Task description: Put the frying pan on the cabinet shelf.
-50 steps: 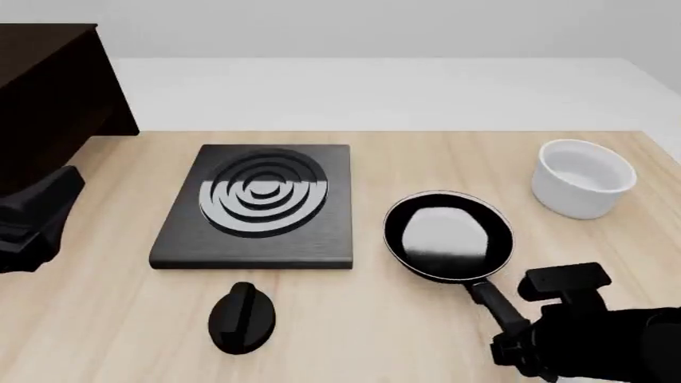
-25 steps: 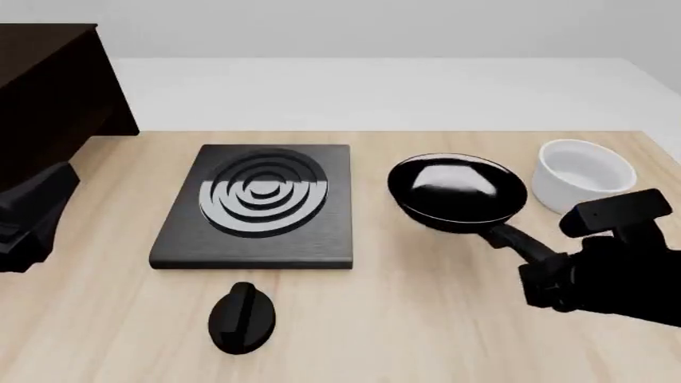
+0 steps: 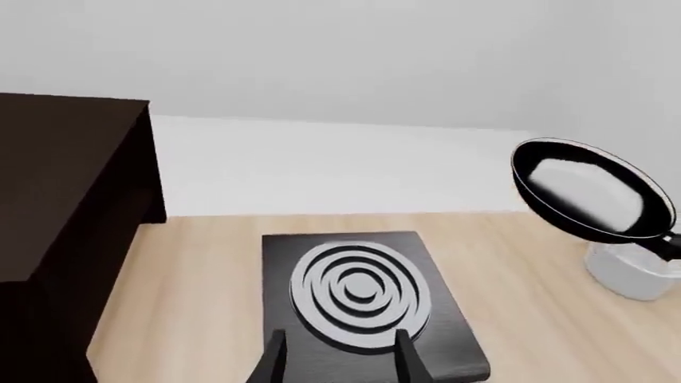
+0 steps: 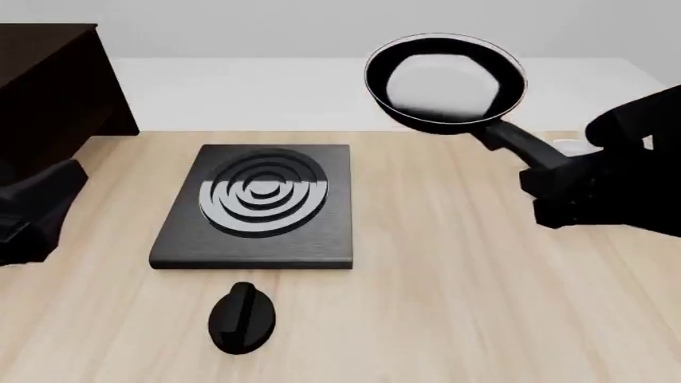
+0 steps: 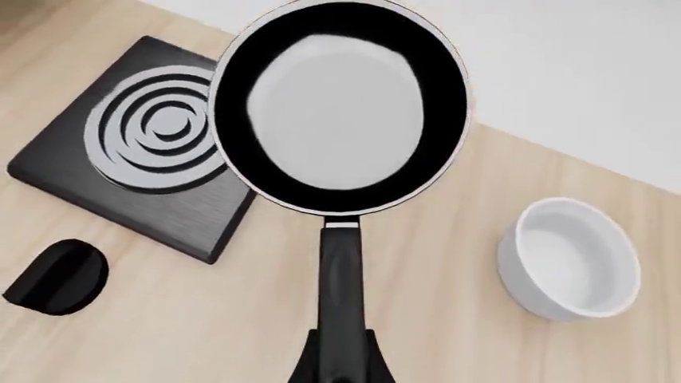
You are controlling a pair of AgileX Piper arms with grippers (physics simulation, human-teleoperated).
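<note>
The round black frying pan with glossy grey-white inside point(image 4: 445, 78) is hanging in the air above the light wooden counter point(image 4: 426, 279), its long handle clamped in the right tool point(image 4: 559, 187). The left tool point(image 3: 337, 363) is resting with fingers apart near the square black hob point(image 4: 258, 205). The white bowl point(image 5: 575, 259) is holding nothing. The dark brown cabinet shelf point(image 3: 53, 159) is standing well apart, far left.

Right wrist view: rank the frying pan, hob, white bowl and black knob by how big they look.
1. Frying pan, though it is nearest the camera.
2. Hob, partly hidden behind the pan.
3. White bowl.
4. Black knob.
</note>
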